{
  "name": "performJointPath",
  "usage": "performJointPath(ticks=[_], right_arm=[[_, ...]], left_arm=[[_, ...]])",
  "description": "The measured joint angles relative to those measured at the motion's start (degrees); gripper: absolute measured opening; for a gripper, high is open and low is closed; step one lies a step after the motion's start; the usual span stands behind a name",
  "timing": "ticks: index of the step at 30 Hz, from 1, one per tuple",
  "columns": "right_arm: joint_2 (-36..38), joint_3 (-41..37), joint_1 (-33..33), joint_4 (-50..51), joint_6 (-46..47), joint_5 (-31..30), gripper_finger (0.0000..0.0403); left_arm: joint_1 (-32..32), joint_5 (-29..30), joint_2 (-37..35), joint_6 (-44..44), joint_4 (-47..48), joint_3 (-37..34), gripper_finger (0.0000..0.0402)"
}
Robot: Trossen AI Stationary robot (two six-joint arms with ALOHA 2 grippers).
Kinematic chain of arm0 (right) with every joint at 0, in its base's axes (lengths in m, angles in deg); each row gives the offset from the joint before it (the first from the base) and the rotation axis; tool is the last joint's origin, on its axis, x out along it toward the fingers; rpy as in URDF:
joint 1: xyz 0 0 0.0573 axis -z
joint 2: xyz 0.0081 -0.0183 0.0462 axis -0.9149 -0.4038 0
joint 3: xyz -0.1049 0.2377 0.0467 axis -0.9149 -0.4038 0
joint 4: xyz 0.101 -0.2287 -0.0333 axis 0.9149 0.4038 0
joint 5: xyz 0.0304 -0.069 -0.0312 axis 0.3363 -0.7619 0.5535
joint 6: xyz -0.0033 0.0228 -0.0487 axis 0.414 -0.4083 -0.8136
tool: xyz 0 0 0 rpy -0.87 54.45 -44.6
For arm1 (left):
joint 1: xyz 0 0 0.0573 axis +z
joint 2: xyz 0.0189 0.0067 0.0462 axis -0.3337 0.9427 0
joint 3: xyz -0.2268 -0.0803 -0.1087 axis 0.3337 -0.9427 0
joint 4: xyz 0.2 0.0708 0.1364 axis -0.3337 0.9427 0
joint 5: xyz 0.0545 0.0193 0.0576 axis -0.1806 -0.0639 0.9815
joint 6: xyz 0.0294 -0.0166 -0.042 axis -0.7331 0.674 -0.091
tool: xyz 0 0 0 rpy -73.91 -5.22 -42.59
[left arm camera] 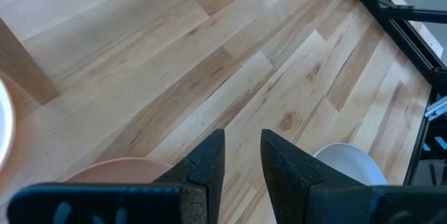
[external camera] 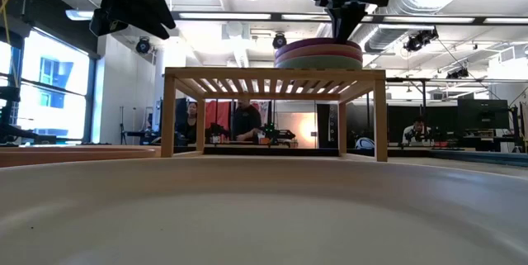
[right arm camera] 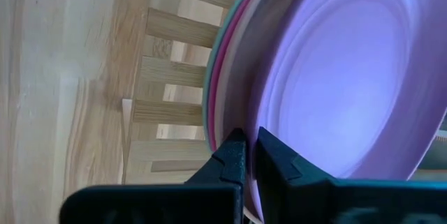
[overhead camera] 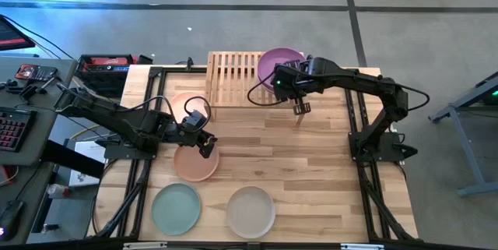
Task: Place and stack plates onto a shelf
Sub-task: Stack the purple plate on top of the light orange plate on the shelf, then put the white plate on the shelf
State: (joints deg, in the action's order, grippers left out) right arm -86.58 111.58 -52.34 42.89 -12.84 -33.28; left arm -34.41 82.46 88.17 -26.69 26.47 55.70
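The shelf (overhead camera: 233, 79) stands at the table's far edge on its short legs (external camera: 169, 116). On its right half sits a stack of plates (external camera: 318, 53) with the purple plate (overhead camera: 278, 61) on top and magenta, tan and mint rims (right arm camera: 222, 77) below it. My right gripper (right arm camera: 251, 144) is over the stack's near right rim (external camera: 340, 35), shut on the purple plate. My left gripper (overhead camera: 204, 142) hovers narrowly open above the peach plate (overhead camera: 194, 163). A pale pink plate (overhead camera: 183, 100) lies partly under the left arm. The green plate (overhead camera: 176, 207) and the beige plate (overhead camera: 250, 211) lie near the front edge. My right gripper pinches the purple plate's rim (right arm camera: 262, 116), one finger on the plate's inner side and one outside it. The fingers come from above, slanting in from the table's right. The plate lies tilted on top of the stack.
The shelf's left half (overhead camera: 229, 75) shows bare slats. Bare tabletop (overhead camera: 296, 164) lies between the arms. The right arm's base (overhead camera: 373, 141) and black frame rails flank the table. A desk with a keyboard (overhead camera: 12, 129) stands left of it. People sit beyond the table (external camera: 247, 120).
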Motion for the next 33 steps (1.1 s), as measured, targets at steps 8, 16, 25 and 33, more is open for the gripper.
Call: performJointPath(ticks=[8,16,25,33], right_arm=[[0.0,0.0,0.0,-0.5,0.0,0.0,0.0070],[0.8,0.0,-1.9,-0.9,0.0,-1.5,0.0111],[1.3,0.0,-6.6,-0.8,1.2,-5.4,0.0115],[2.9,0.0,-9.0,-0.8,4.8,-13.3,0.0115]], left_arm=[[0.0,0.0,0.0,0.1,0.0,0.0,0.0081],[0.0,0.0,0.0,1.5,0.0,0.0,0.0081],[0.0,0.0,0.0,1.5,0.0,0.0,0.0081],[0.0,-1.1,0.0,5.7,4.1,0.0,0.0081]])
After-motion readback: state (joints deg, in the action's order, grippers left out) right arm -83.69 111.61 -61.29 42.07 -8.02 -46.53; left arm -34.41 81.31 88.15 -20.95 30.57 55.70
